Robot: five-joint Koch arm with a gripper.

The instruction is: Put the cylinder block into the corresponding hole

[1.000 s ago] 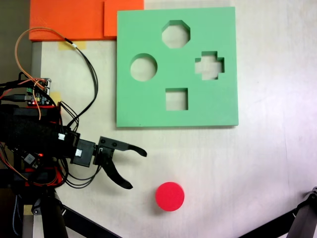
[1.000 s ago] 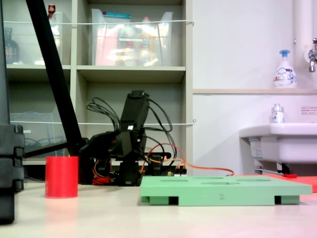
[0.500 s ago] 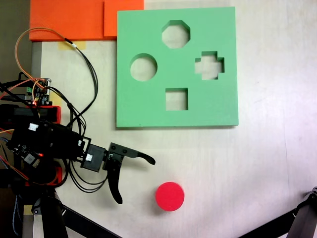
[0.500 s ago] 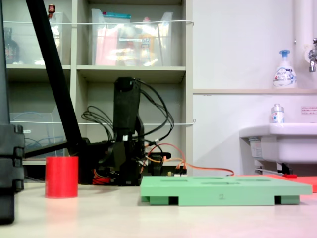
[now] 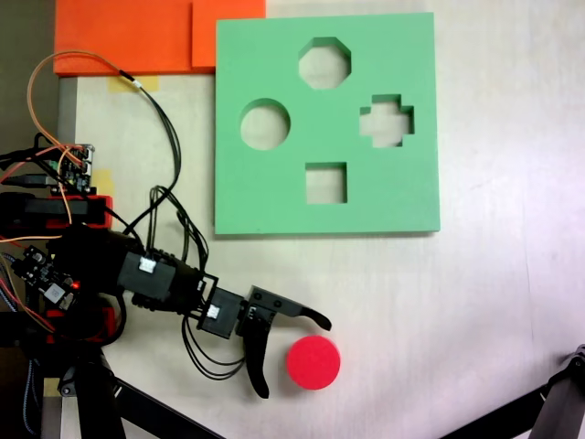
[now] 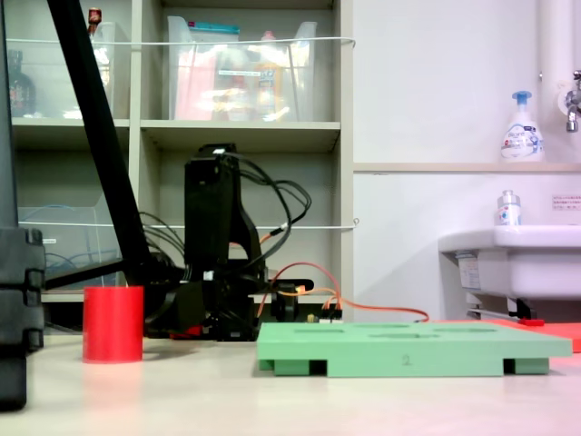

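On the near part of the worktop (image 5: pixel 512 302), as the top-down fixed view shows it, the cylinder block (image 5: pixel 313 362) stands upright and alone, well apart from the green foam board (image 5: pixel 274 197). The gripper (image 5: pixel 294 358) now sits just beside the block's left side, its jaws spread wide: one curved tip reaches over above the block, the other points down past its lower left, and neither touches the red foam as far as I can see. A second ago those jaws hung well to the left, nearer the arm's base; the arm has since stretched out and swung toward the block, so the reach is nearly done and the grasp itself is what remains.

In the low side-on fixed view the cylinder block (image 6: pixel 113 324) stands at the left with the dark arm behind it, more upright than before.

Farther off, the corresponding hole (image 5: pixel 265 124) lies empty in the board's left half, with an octagonal cut-out (image 5: pixel 324 63), a cross-shaped one (image 5: pixel 387 121) and a square one (image 5: pixel 326 183) around it. Nothing has been carried yet.
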